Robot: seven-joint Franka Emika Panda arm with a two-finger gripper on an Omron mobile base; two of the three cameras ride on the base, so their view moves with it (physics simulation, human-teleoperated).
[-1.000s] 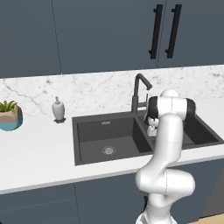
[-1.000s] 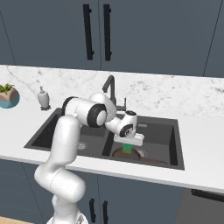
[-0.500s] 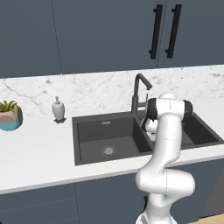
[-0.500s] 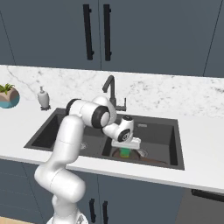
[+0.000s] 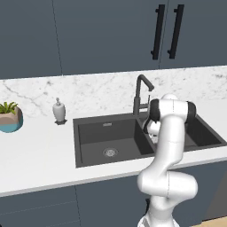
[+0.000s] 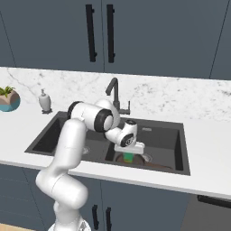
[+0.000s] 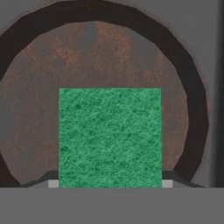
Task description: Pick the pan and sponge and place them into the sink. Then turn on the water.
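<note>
- Plain white counter runs under dark blue cabinets, and cut into it is the sink, a dark grey double basin; I work over the basin that lies to my right of the divider.
- Far off to the left of my gripper stand a small potted plant and a white soap dispenser, both well apart from anything I need.
- Just behind the divider, beyond and above my gripper, rises the faucet, a dark gooseneck; no water runs from it.
- My gripper hangs low inside the basin, pointing straight down, with the sponge between its fingers: the hand view shows the green face square-on directly ahead, and a pale finger pad sits tight against each side edge, so I judge the jaws closed on it at about the sponge's width.
- Directly below the sponge lies the pan, brown and round, resting in the basin bottom; its rim circles the sponge on all sides, so the sponge is centred over it.
- I cannot tell whether the sponge touches the pan or hangs just above it.
- Release calls only for parting the fingers; the sponge then lands straight down in the pan, inside the sink.
- After that the faucet lever, up and behind my gripper, is the remaining target.
</note>
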